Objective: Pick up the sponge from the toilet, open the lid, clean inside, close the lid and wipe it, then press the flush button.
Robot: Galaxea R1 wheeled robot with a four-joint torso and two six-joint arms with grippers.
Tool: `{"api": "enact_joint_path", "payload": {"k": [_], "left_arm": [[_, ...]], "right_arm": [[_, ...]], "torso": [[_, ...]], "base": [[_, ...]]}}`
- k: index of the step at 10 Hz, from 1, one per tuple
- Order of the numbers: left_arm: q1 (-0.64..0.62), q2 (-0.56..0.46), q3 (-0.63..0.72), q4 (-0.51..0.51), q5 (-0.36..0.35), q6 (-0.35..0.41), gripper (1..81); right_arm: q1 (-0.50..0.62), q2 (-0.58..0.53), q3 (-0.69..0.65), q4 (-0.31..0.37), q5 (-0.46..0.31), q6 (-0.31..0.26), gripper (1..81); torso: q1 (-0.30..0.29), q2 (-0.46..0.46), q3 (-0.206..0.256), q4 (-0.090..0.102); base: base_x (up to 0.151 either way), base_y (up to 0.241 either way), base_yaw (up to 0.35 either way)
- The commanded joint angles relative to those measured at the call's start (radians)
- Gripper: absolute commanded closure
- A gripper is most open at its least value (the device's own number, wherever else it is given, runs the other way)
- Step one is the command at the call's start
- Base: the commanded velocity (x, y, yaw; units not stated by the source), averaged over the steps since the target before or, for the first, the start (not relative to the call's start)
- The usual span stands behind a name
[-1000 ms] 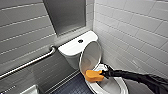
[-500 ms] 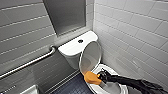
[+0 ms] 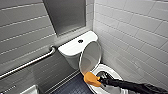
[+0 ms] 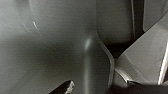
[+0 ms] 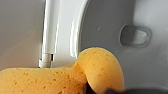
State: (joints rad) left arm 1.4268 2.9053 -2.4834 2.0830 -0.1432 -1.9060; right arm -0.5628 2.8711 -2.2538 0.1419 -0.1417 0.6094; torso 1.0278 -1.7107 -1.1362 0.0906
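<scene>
The white toilet (image 3: 75, 48) stands in the corner with its lid (image 3: 90, 58) raised against the tank. The dark round flush button (image 3: 80, 41) sits in the tank top. My right gripper (image 3: 101, 81) comes in from the right over the open bowl (image 3: 111, 72), shut on the orange sponge (image 3: 92, 79), which hangs at the bowl's left front rim. In the right wrist view the sponge (image 5: 75, 72) bulges in front of the bowl's inner wall and the lid hinge (image 5: 46, 60). A fingertip (image 4: 67, 87) of my open left gripper shows against grey surfaces.
A metal grab bar (image 3: 30, 62) runs along the grey tiled wall on the left. White tiles (image 3: 130, 37) close off the right side right behind the bowl. Dark tiled floor (image 3: 72, 86) lies left of the toilet, with a white object (image 3: 30, 90) at the lower left.
My right gripper has carried the sponge slightly down and left, toward the bowl's near left rim. The lid stays up.
</scene>
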Motion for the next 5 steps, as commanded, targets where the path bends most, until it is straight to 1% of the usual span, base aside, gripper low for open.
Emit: {"api": "enact_joint_path", "payload": {"k": [1,3,5], "left_arm": [[0.004,-0.009,0.009,0.0,0.019,0.002,1.0],[0.002,-0.003,0.011,0.002,0.019,0.002,1.0],[0.002,-0.004,0.011,0.0,0.019,0.004,1.0]], "right_arm": [[0.028,-0.124,0.214,0.007,-0.131,0.003,81.1],[0.0,-0.218,0.295,0.007,-0.13,0.003,81.1],[-0.035,-0.287,0.346,0.005,-0.127,0.003,81.1]], "torso": [[0.0,0.0,0.0,0.0],[0.0,0.0,0.0,0.0],[0.0,0.0,0.0,0.0]], "base": [[0.0,0.0,0.0],[0.0,0.0,0.0],[0.0,0.0,0.0]]}}
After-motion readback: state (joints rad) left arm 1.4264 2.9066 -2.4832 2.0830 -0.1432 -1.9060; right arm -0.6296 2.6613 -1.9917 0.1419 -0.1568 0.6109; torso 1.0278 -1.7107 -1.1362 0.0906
